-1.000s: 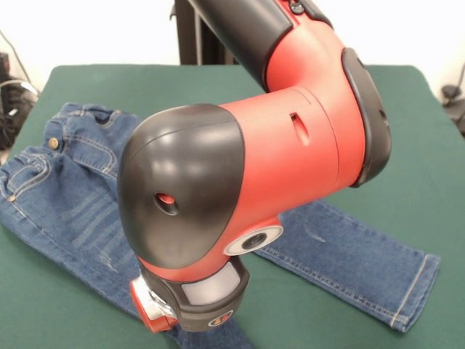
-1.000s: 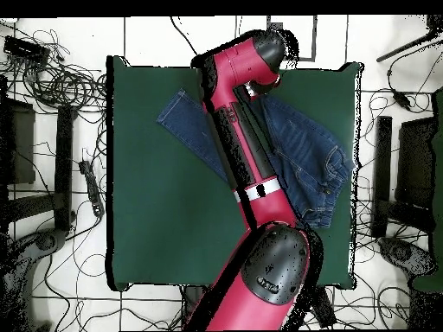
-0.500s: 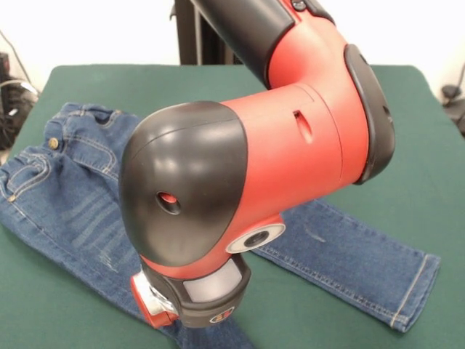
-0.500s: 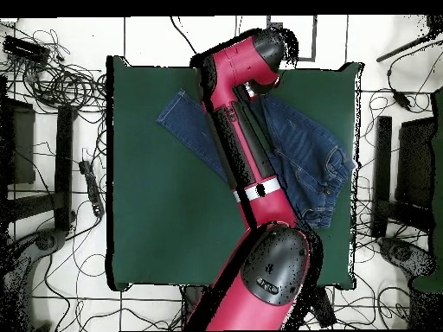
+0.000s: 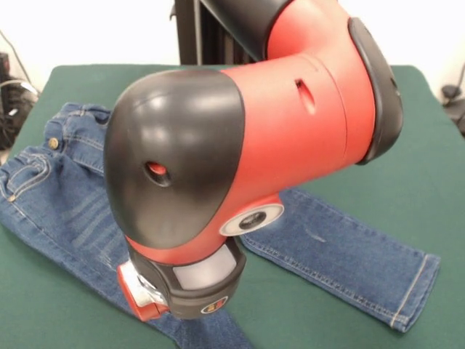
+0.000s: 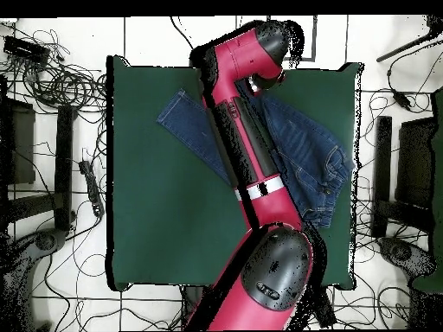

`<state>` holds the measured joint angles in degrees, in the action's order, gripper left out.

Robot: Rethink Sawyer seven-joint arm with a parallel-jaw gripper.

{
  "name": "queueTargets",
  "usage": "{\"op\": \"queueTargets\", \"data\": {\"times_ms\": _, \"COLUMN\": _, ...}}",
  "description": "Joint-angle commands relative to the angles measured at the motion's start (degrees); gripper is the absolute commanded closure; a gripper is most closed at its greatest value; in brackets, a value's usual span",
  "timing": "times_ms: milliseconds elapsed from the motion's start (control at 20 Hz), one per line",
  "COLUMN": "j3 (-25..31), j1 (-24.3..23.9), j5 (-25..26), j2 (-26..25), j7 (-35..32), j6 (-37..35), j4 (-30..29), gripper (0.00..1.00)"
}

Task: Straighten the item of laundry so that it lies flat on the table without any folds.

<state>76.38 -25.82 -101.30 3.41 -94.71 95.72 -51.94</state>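
The item of laundry is a small pair of blue jeans on the green table. Its waistband is rumpled at the left. One leg runs flat to a hemmed cuff at the lower right, and the other passes under my arm to the bottom edge. In the overhead view the item of laundry lies near the table's top right, with one leg reaching left. My arm's bulky red and black wrist hangs over the crotch. My gripper is tucked under that wrist, and whether it holds cloth does not show.
My arm crosses the overhead view from the base at the bottom to the table's top edge. Cables and stands lie on the floor around the table. The waistband sits close to the table's right edge in the overhead view.
My wrist has risen toward the front camera and shifted a little left there. In the overhead view it edged toward the table's top edge. The jeans look unmoved.
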Motion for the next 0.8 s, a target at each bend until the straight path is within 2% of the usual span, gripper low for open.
{"op": "queueTargets", "data": {"times_ms": 50, "j3": 0.7, "j1": 1.6, "j5": -5.9, "j2": 0.8, "j7": -10.6, "j6": 0.0, "j4": -4.3, "gripper": 1.0}}
{"op": "queueTargets", "data": {"times_ms": 600, "j3": 0.2, "j1": 2.6, "j5": -6.4, "j2": 1.3, "j7": -11.5, "j6": 2.9, "j4": -3.3, "gripper": 1.0}}
{"op": "queueTargets", "data": {"times_ms": 800, "j3": -0.4, "j1": 2.5, "j5": -5.2, "j2": -0.5, "j7": -11.5, "j6": 0.2, "j4": -3.3, "gripper": 1.0}}
